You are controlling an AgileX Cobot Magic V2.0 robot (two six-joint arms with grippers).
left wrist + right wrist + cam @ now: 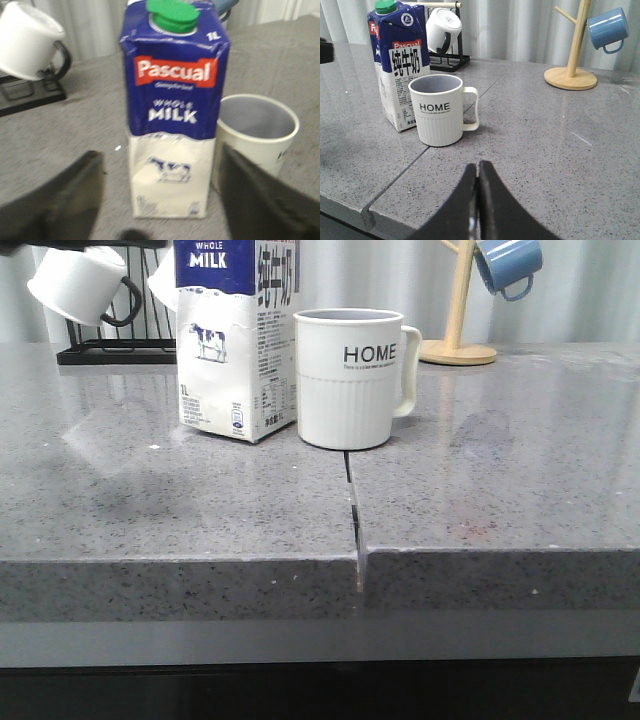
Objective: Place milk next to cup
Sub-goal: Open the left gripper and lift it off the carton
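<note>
You've got the milk [237,340] standing upright on the grey countertop [500,490], upper centre of the front view, just left of the cup [349,378]; they sit just beside each other, can't tell if they touch. Cup handle points to the right of the frame, "HOME" faces the camera.

In the left wrist view your left gripper [160,200] is released, the two fingers [60,200] spread wide at the lower corners with the milk [172,110] between them but not touching it. The cup [257,132] shows at the right, behind one finger.

In the right wrist view your right gripper [478,200] is clenched on nothing, fingertips pressed together at lower centre, well apart from the cup [440,110] and milk [399,65].

Background: white mug [78,285] on a black rack [115,350] upper left, blue mug [508,265] on a wooden stand [457,320] upper right
</note>
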